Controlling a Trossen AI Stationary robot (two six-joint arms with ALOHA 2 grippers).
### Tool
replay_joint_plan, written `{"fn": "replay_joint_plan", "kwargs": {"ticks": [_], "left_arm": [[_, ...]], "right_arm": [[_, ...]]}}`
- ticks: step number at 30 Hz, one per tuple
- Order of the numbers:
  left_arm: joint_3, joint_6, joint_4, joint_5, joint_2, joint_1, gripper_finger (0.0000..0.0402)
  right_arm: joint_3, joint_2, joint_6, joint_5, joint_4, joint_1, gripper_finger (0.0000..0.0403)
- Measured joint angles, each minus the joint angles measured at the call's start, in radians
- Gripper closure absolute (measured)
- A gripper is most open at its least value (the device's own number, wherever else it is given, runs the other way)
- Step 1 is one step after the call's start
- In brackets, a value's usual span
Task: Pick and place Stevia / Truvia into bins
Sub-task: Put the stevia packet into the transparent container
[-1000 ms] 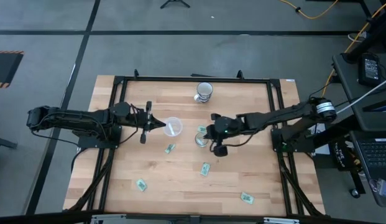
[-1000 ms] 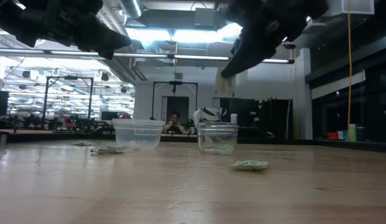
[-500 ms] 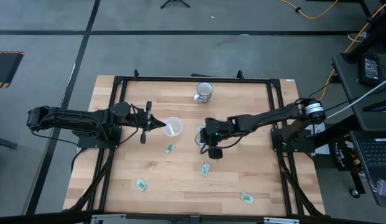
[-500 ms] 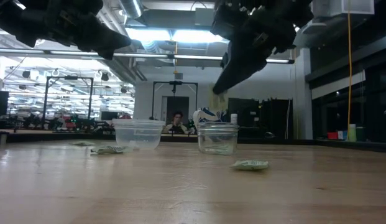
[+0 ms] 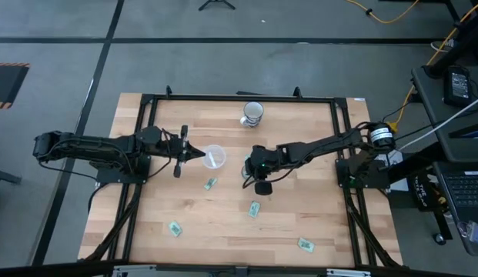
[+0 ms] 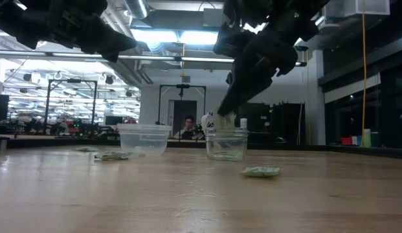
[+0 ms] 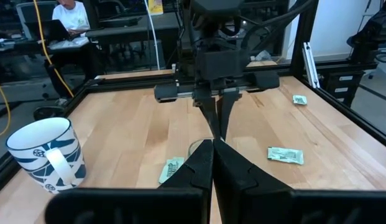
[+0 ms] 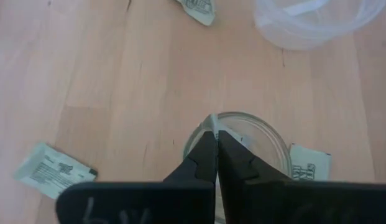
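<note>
Stevia packet (image 6: 224, 120) pinched in the right gripper (image 6: 225, 115) now sits right at the mouth of the glass cup (image 6: 226, 144), at the middle of the low view. A second ago it hung clear of the cup, higher and to the right; half a second ago it was partway down. So the arm has swung in and dropped, and I'd say the carry is over and the drop into the bin comes next.

From above, the right gripper (image 5: 249, 171) covers the glass cup just right of centre, so the cup hardly shows there. In the right wrist view the two dark fingers (image 8: 205, 158) are pressed together with a thin white edge of packet (image 8: 212, 120) poking from the tips, straight over the glass cup (image 8: 267, 140) rim. Clenched on the packet, then, and not yet let go. Whether the paper touches the glass I can't say.

The left gripper (image 5: 191, 153) hasn't budged; it waits left of centre with its tips at the wide cup (image 5: 214, 156), fingers closed with nothing between them in its own wrist view.

Loose packets (image 5: 254, 209) still lie over the lower half of the table (image 5: 323, 223), one (image 5: 211, 184) just below the wide cup, so plenty is left to do.
</note>
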Motion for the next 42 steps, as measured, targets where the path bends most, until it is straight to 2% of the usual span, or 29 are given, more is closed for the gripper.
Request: {"fn": "replay_joint_plan", "kwargs": {"ticks": [26,34,42], "left_arm": [[0.000,0.000,0.000,0.000,0.000,0.000,0.0398],[0.000,-0.011,0.000,0.000,0.000,0.000,0.0398],[0.000,-0.023,0.000,0.000,0.000,0.000,0.0398]], "right_arm": [[-0.002,0.033,-0.027,0.012,-0.030,-0.009,0.0403],[-0.002,0.047,-0.026,0.062,-0.018,-0.009,0.0402],[-0.002,0.047,-0.022,0.062,-0.015,-0.010,0.0366]]}}
